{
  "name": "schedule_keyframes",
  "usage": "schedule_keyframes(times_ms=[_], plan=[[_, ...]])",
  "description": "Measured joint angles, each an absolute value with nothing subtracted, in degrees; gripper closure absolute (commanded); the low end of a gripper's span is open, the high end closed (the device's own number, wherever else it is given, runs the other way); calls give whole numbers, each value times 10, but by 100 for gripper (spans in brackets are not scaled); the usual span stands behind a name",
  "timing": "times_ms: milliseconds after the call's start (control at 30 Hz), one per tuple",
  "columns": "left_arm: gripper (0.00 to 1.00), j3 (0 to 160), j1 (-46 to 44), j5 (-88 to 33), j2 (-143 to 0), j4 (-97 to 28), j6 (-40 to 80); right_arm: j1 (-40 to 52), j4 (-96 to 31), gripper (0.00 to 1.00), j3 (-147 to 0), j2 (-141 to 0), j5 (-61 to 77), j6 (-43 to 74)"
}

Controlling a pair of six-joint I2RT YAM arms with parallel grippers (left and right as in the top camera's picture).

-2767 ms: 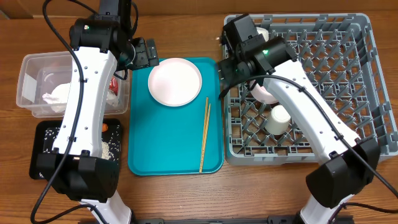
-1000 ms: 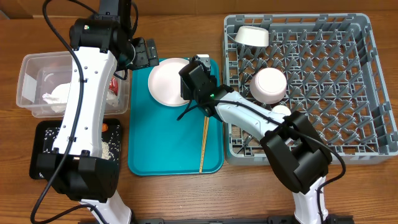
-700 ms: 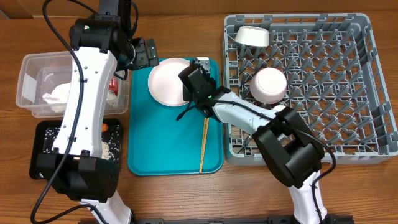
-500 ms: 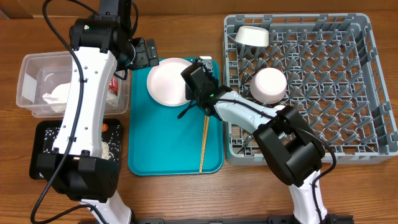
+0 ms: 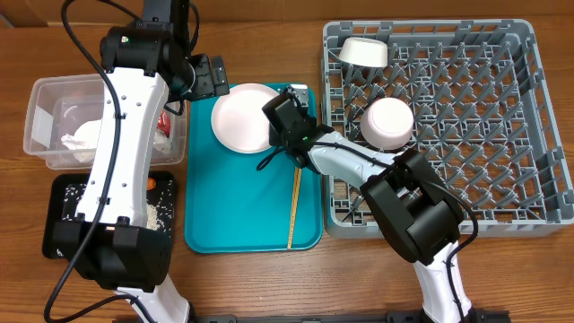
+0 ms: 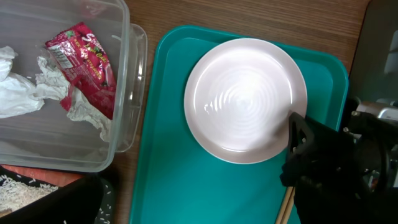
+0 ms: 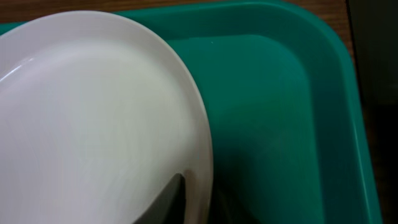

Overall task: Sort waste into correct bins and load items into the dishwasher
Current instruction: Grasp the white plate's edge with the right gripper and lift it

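Note:
The round pale-pink plate (image 5: 240, 117) lies at the back of the teal tray (image 5: 233, 206). My right gripper (image 5: 273, 135) is shut on the plate's right rim. In the right wrist view one dark finger (image 7: 168, 202) lies on top of the plate (image 7: 93, 112) and the other is under the edge. The chopsticks (image 5: 294, 197) lie lengthwise on the tray just in front of that arm. My left gripper (image 5: 213, 76) hangs open and holds nothing, just left of the plate's back edge. Its fingers show at the lower left and lower right of its own wrist view. Two white bowls (image 5: 363, 51) (image 5: 387, 123) sit in the grey dish rack (image 5: 538, 117).
The clear tub (image 5: 45, 99) at the left holds a red-and-white wrapper (image 6: 84, 59) and white tissue (image 5: 81, 135). In front of it, the black tray (image 5: 58, 224) holds rice grains (image 5: 157, 215) and a bit of orange carrot (image 5: 151, 183). The left arm stretches over both bins.
My right gripper came from the dish rack to the plate and closed on its right rim. The plate slid slightly left. The left arm has stayed still.

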State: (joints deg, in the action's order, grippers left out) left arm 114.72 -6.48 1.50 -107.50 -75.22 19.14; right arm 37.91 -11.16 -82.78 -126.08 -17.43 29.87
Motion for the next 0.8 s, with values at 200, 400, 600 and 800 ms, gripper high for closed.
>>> schedule_keyframes(times_ms=[200,400,600,800], plan=[[0,1147,-65,15,-1075,-752,191,379,-109,96,-828,-1261,-173,300],[0,1147,-65,15,-1075,-752,191,379,-106,96,-828,-1260,-173,301],[0,1147,-65,15,-1075,-752,191,379,-116,96,-828,-1227,-174,287],[0,1147,-65,15,-1075,-752,191,379,-157,96,-828,-1112,-180,224]])
